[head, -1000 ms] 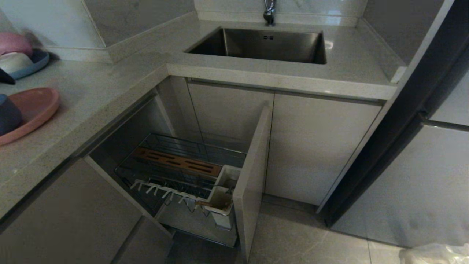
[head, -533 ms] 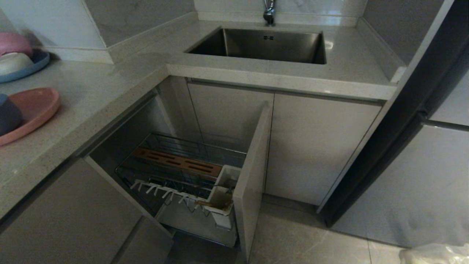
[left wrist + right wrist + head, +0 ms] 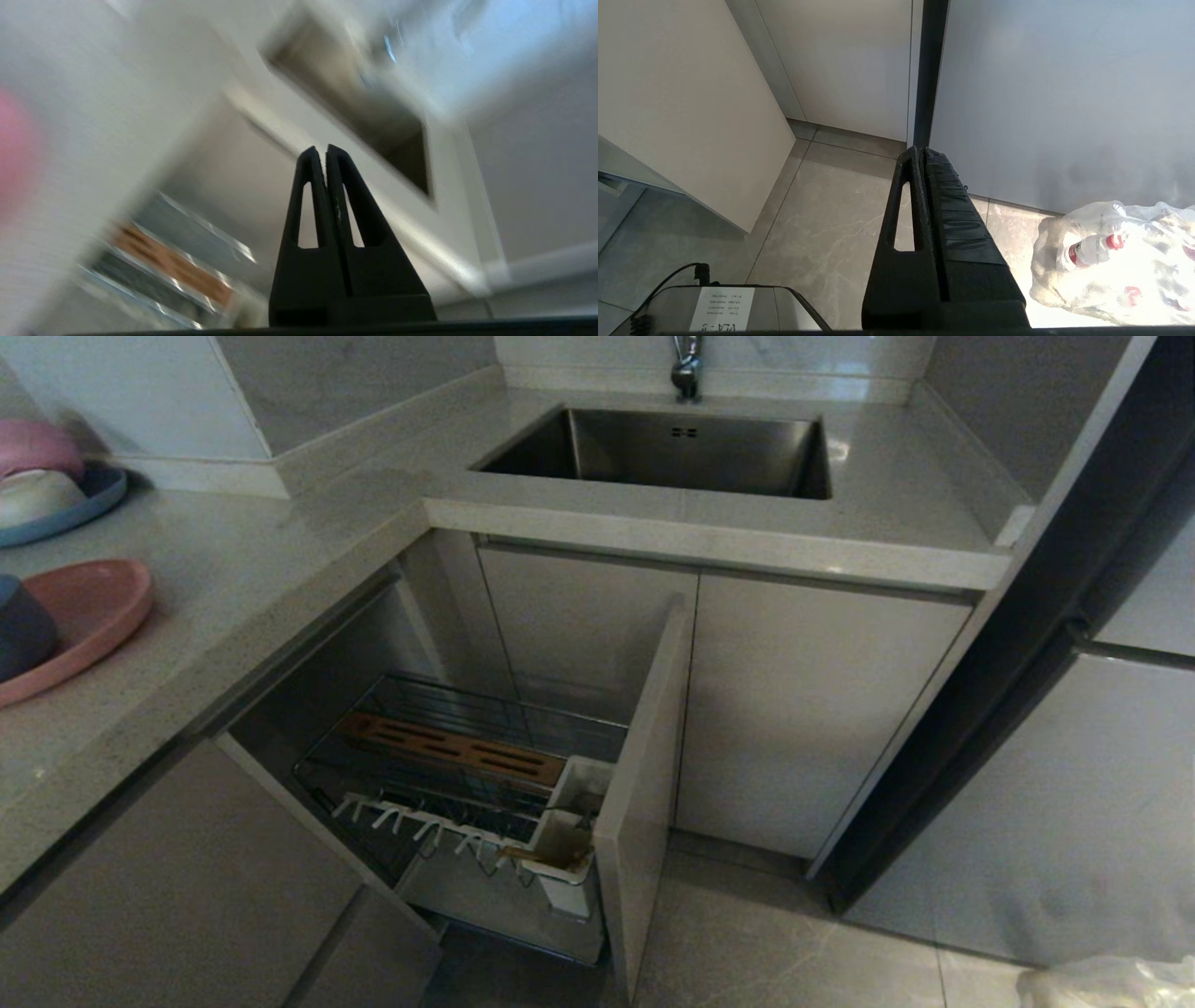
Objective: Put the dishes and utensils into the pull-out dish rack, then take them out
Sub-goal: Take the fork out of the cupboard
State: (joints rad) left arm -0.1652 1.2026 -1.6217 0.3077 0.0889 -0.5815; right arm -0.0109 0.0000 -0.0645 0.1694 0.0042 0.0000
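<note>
Head view, near to far: I see the pull-out dish rack (image 3: 467,784) drawn out of the cabinet, with chopsticks (image 3: 523,852) in its front white cup. Farther left on the tabletop (image 3: 280,541), the blue-grey bowl (image 3: 19,630) sits on the salmon-pink plate (image 3: 89,616). My left claw (image 3: 325,149) is clenched empty; my right claw (image 3: 922,150) hangs clenched above the floor (image 3: 822,224).

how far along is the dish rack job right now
Not done yet: the pull-out dish rack stands open, with chopsticks in a white cup. In hand: nothing; the left gripper is shut and empty, the right gripper shut over the floor. Left: the pink plate and blue-grey bowl sit on the counter. No spoon shows.
</note>
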